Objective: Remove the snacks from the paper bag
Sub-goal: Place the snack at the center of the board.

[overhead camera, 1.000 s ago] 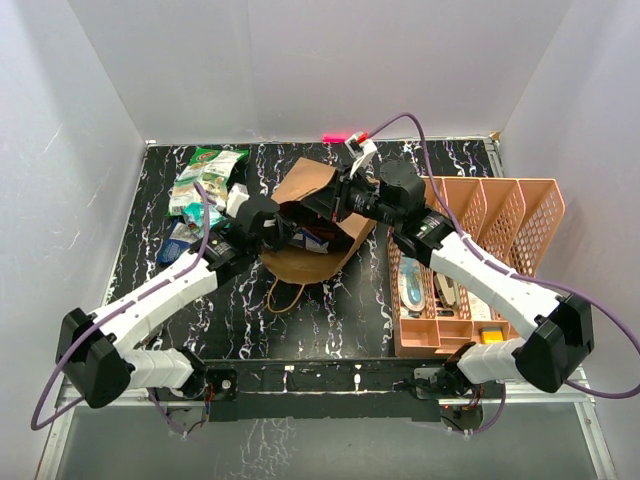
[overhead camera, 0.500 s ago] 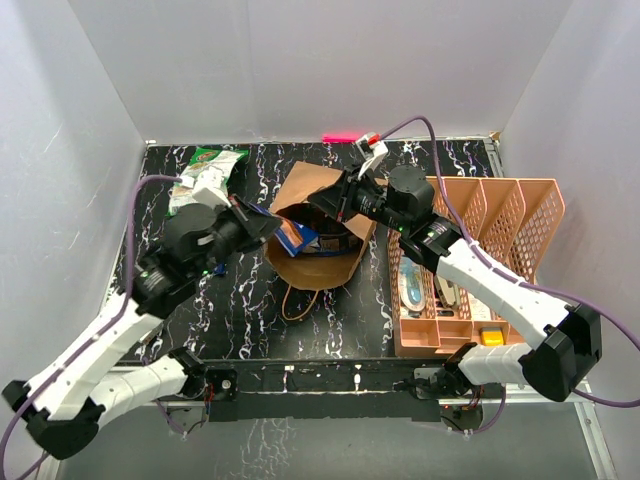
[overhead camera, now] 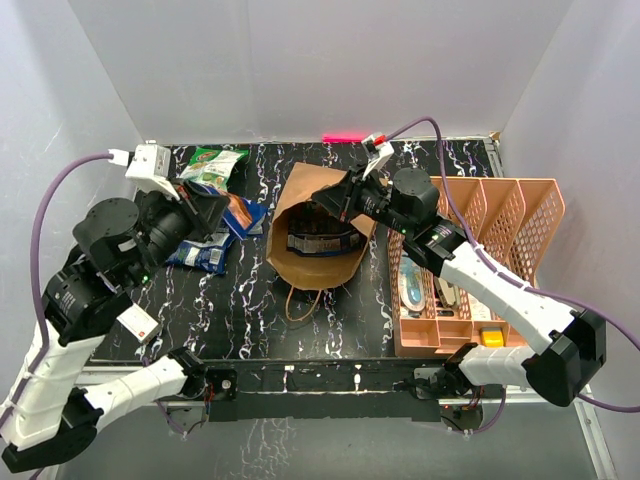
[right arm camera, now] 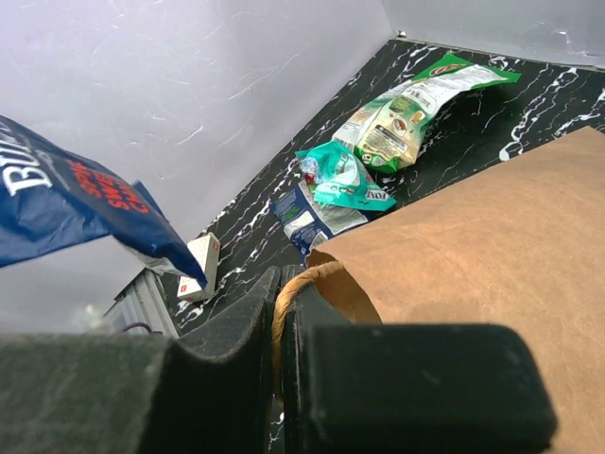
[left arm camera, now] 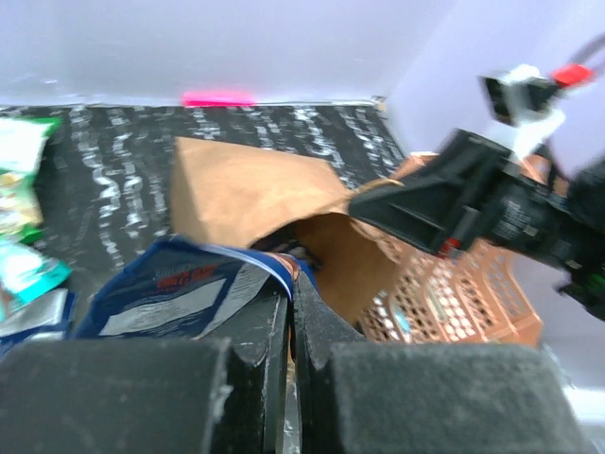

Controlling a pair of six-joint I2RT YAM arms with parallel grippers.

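Three crinkly foil packs lie on the black marbled surface at far left: a green-white packet, a teal packet and a blue-white packet. The left tool is clamped on a fourth, a blue packet, held in the air just left of the creased brown paper bag. The right tool pinches the bag's twisted handle. Bare surface lies in front of the bag, and a pink perforated rack stands at the right edge.

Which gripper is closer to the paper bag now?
Right. The right gripper pinches the paper bag by its handle; the left gripper holds a blue packet left of it.
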